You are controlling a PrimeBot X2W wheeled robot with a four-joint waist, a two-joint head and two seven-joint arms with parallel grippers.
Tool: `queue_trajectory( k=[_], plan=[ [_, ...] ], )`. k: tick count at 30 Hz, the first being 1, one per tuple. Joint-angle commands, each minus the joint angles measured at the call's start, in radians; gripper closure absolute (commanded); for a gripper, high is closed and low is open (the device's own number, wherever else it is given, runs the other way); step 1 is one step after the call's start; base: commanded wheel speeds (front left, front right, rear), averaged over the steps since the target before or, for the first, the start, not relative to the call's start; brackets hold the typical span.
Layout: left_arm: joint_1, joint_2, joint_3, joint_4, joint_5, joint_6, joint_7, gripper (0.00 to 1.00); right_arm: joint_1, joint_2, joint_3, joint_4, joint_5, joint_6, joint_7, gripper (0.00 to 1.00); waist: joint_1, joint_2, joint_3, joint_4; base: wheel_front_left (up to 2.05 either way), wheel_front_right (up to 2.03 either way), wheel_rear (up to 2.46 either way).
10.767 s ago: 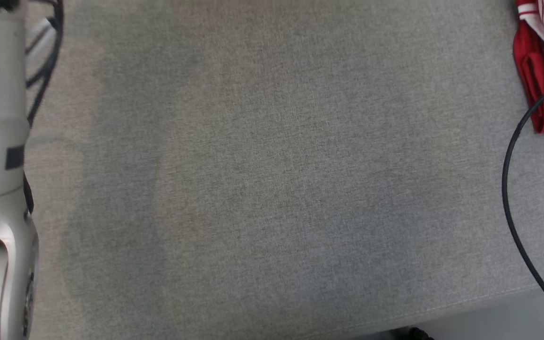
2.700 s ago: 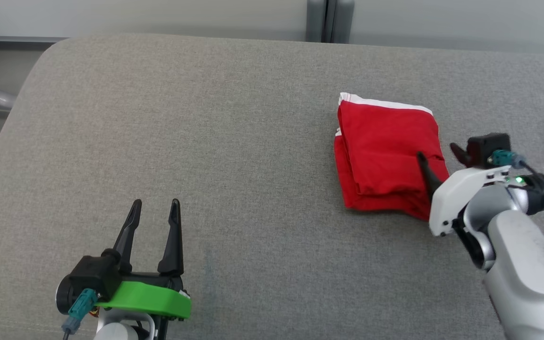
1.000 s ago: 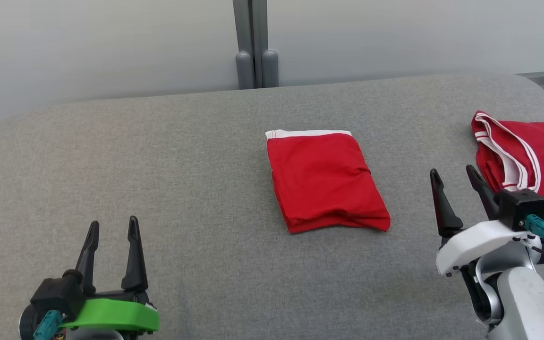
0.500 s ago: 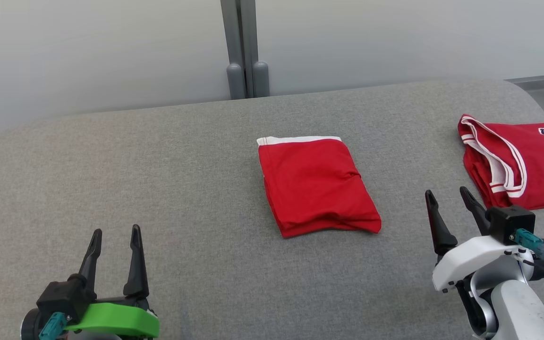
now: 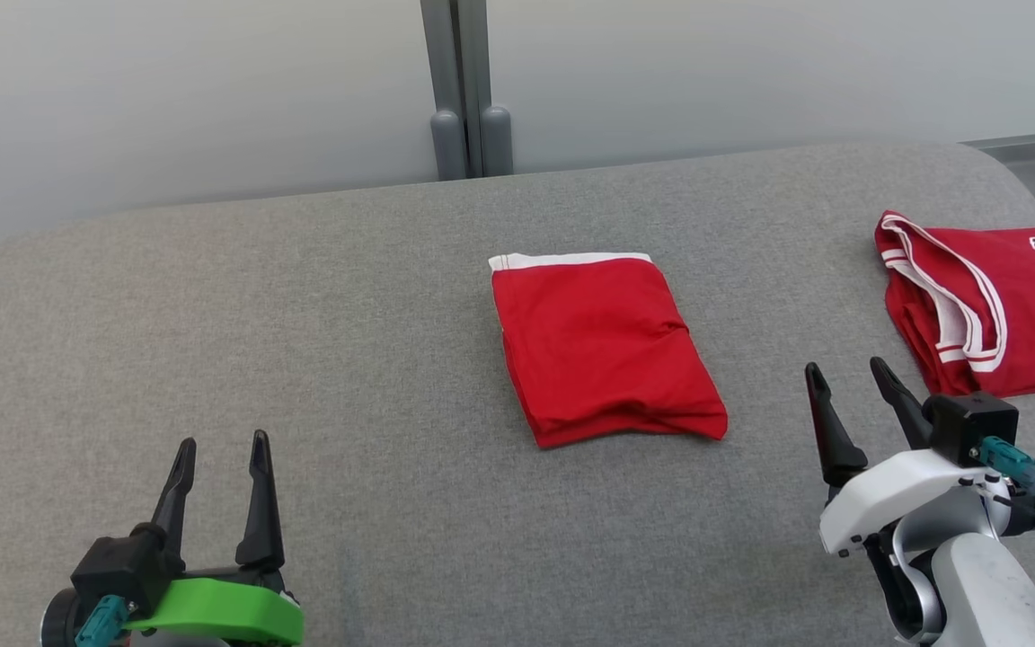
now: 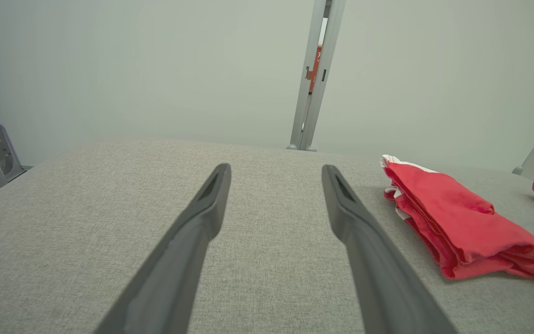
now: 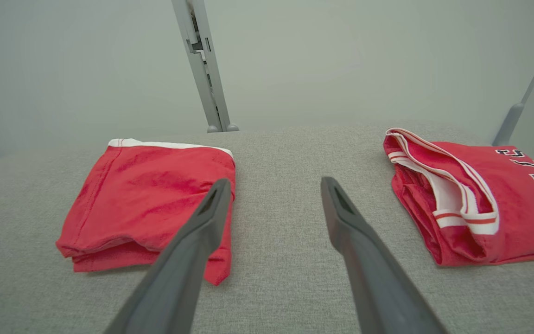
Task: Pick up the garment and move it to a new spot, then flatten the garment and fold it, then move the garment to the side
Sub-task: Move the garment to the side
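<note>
Folded red garment [image 5: 603, 346] flat at centre of tabletop [image 5: 302, 296]; L tool [image 5: 221, 442] & R tool [image 5: 844, 367] both wide, empty, apart from it.

lab-like test bay, frosted partition panels [image 5: 167, 90], grey padded worktable [image 5: 374, 296]

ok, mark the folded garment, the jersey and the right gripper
folded garment [image 5: 603, 346], head view, middle of top layer.
jersey [image 5: 1034, 355], head view, red body by the trim.
right gripper [image 5: 844, 367], head view, midway between fingertips.
</note>
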Motion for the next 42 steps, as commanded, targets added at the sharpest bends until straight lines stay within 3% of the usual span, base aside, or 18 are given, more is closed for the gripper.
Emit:
queue_trajectory(
  k=[1,12,23,31,40,41,42],
  plan=[
    [0.01,0.002,0.003,0.002,-0.001,-0.004,-0.003,0.0,-0.005,-0.006,0.001,0.004,0.005,-0.001,-0.005,0.0,0.0,0.0,0.002,0.0,0.0,0.0,0.0],
    [-0.017,0.002,-0.003,-0.013,-0.026,-0.005,-0.003,0.0,-0.073,-0.01,0.036,0.016,0.031,-0.001,0.035,0.0,0.0,0.0,0.04,0.009,0.0,0.0,0.0],
    [-0.093,0.002,-0.045,-0.042,-0.042,-0.007,-0.003,0.0,-0.345,-0.009,0.047,0.2,0.124,-0.001,0.39,0.0,0.0,0.0,0.145,0.096,0.0,0.0,0.0],
    [-0.124,0.002,-0.085,-0.062,-0.068,0.013,-0.003,0.0,-0.467,0.009,-0.031,0.385,0.044,-0.001,0.496,0.0,0.0,0.0,0.209,0.181,0.0,0.0,0.0],
    [-0.132,0.002,-0.106,-0.067,-0.087,0.033,-0.003,0.0,-0.492,0.032,-0.04,0.527,-0.032,0.0,0.592,0.0,0.0,0.0,0.231,0.204,0.0,0.0,0.0],
    [-0.132,0.002,-0.109,-0.066,-0.09,0.035,-0.003,0.0,-0.489,0.022,-0.019,0.534,-0.045,0.0,0.602,0.25,0.0,0.0,0.23,0.203,0.0,0.0,0.0],
    [-0.131,0.002,-0.111,-0.064,-0.092,0.035,-0.003,0.0,-0.489,0.013,-0.001,0.537,-0.05,0.0,0.608,0.25,0.0,0.0,0.229,0.202,0.0,0.0,0.0]
  ],
)
